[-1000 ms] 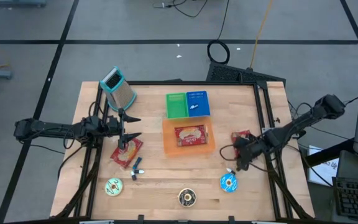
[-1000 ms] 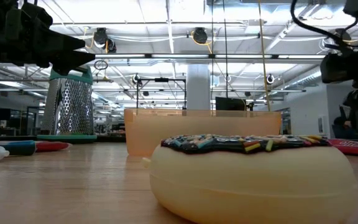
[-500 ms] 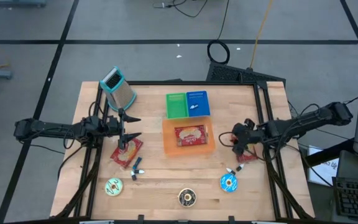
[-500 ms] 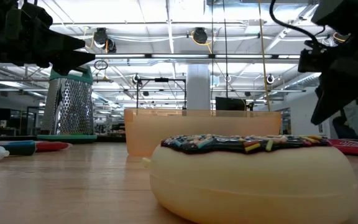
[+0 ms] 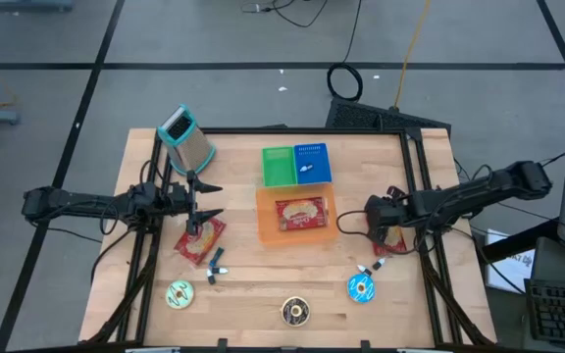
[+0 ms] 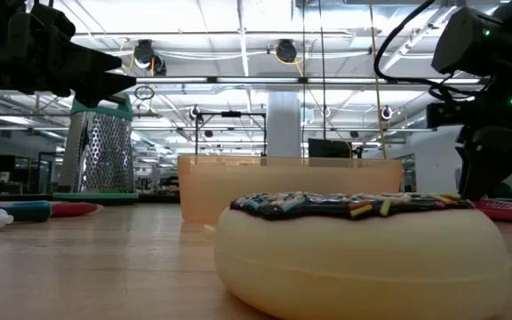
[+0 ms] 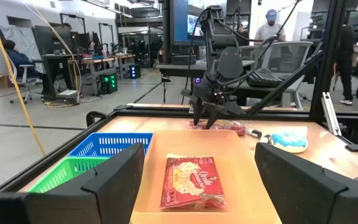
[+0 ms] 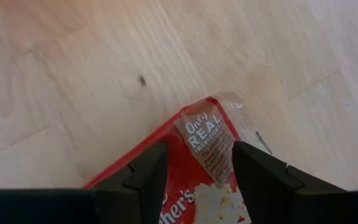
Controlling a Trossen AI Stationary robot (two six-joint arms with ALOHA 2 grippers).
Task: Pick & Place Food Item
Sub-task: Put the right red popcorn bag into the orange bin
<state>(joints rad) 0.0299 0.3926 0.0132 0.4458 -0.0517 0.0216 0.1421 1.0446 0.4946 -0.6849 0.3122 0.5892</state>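
Left gripper (image 5: 207,199) waits wide open and empty over the table's left side, above a red packet (image 5: 200,239). Orange plastic bin (image 5: 264,231), mid-table, already holds one flat popcorn packet (image 5: 300,213). Right gripper (image 5: 368,223) hangs just right of the bin, fingers part-open, nothing held, straddling a glossy red popcorn pouch (image 8: 194,165) lying on the wood. You're at the reach: next, descend and pinch its crinkly edge.

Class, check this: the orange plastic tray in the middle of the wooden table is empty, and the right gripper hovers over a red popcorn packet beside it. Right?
Not quite. The orange plastic tray is not empty: the high view shows a red popcorn packet lying inside it. The rest holds: the right gripper hovers over another red packet beside the tray.
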